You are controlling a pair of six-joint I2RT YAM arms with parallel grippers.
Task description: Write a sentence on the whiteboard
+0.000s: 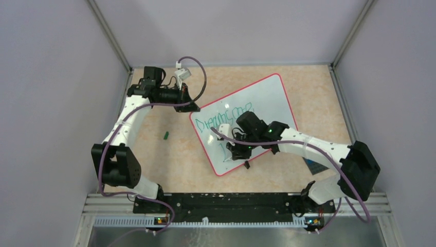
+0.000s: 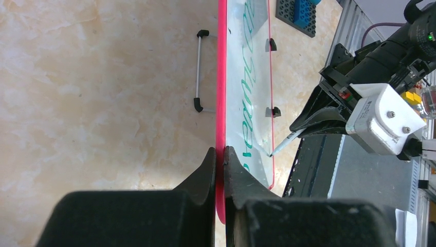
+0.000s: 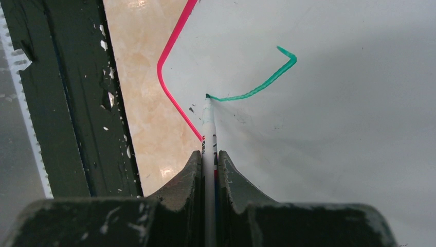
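The whiteboard (image 1: 270, 100), white with a thin red rim, lies tilted on the table with green handwriting (image 1: 226, 116) along its upper left part. My left gripper (image 2: 219, 150) is shut on the board's red rim (image 2: 221, 77), at its left corner (image 1: 193, 107). My right gripper (image 3: 209, 153) is shut on a thin white marker (image 3: 208, 128), above the board's near left part (image 1: 234, 152). The marker's tip (image 3: 206, 96) touches the board at the end of a curved green stroke (image 3: 257, 87), close to the rounded red corner (image 3: 162, 67). The left wrist view shows that tip (image 2: 272, 153) too.
A small green cap (image 1: 166, 135) lies on the tan tabletop left of the board. A dark studded plate with a blue brick (image 2: 298, 13) sits beyond the board's right side. A thin metal rod with black ends (image 2: 198, 72) lies beside the rim. A black rail (image 1: 226, 200) runs along the near edge.
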